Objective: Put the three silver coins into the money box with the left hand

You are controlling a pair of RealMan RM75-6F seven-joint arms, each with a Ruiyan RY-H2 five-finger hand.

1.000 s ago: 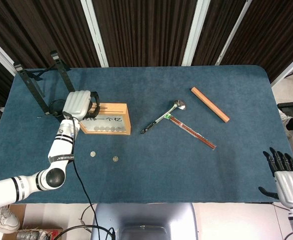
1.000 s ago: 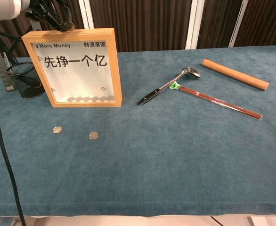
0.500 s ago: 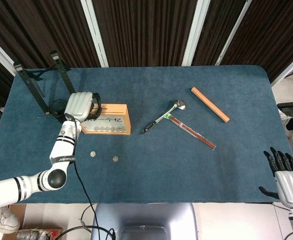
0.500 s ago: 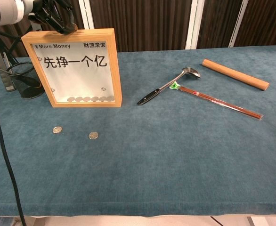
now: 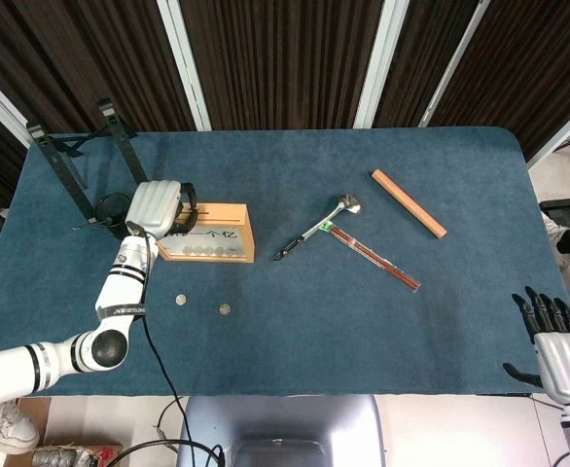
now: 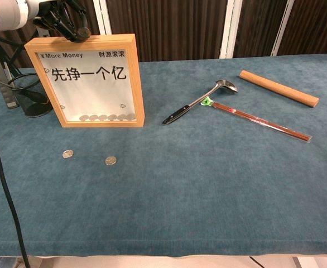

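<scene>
The wooden money box (image 5: 229, 209) (image 6: 139, 78) stands upright at the table's left, with several coins lying along the bottom of its window. My left hand (image 5: 155, 206) (image 6: 66, 22) hovers over the box's top left edge, its fingertips pinching what looks like a small silver coin (image 6: 84, 33) at the top rim. Two silver coins lie on the cloth in front of the box, one on the left (image 5: 180, 300) (image 6: 68, 153) and one on the right (image 5: 225, 309) (image 6: 110, 161). My right hand (image 5: 555, 348) hangs off the table's near right corner, fingers apart and empty.
A metal ladle (image 5: 316, 228) (image 6: 200, 100), packaged chopsticks (image 5: 374, 257) (image 6: 261, 120) and a wooden rod (image 5: 408, 202) (image 6: 278, 87) lie to the right of the box. A black stand (image 5: 71, 161) and a black cup with cable (image 6: 29, 97) sit at the far left.
My left hand has shifted slightly over the box's top edge, and the box has stayed in place. The two coins on the cloth and my right hand have not moved.
</scene>
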